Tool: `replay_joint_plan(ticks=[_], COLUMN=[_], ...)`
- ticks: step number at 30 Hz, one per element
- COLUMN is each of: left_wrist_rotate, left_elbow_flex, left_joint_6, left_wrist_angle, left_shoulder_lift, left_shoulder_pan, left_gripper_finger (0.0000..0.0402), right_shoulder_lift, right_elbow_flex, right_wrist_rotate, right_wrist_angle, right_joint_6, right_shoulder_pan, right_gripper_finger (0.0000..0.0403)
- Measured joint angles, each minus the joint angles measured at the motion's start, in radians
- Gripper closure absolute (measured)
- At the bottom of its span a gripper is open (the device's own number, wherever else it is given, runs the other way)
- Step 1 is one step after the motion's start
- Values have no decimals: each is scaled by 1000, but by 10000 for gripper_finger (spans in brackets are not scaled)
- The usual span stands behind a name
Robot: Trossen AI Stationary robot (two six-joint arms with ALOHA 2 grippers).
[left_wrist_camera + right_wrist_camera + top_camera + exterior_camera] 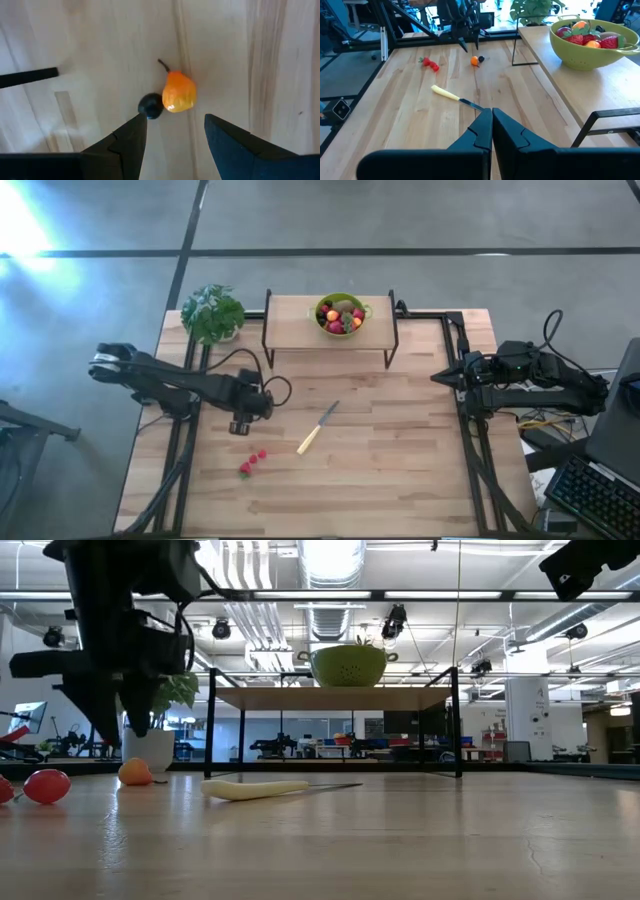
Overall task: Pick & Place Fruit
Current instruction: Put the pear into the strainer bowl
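On the counter [400,450]: 1 orange fruit [178,92] touching 1 dark berry [150,106], w/ left hand [172,134] above, fingers spread, nothing held. Approx 3 red strawberries [252,462] nearby. 1 knife [318,428] mid-counter. 1 green bowl [341,313] of mixed fruit on raised shelf [290,320], 1 plant [212,311] beside. Right hand [491,131] closed, empty, at far side.
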Motion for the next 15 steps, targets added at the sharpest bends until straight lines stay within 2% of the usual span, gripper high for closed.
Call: replay_joint_plan(ticks=[15], left_wrist_rotate=[31], left_elbow_flex=[-9], left_joint_6=[26], left_wrist_angle=[61], left_shoulder_lift=[118], left_shoulder_pan=[0], left_gripper_finger=[197], right_shoulder_lift=[0], right_elbow_flex=[0], right_wrist_rotate=[0], right_wrist_angle=[0], right_joint_6=[0], right_shoulder_pan=[0], right_gripper_finger=[394])
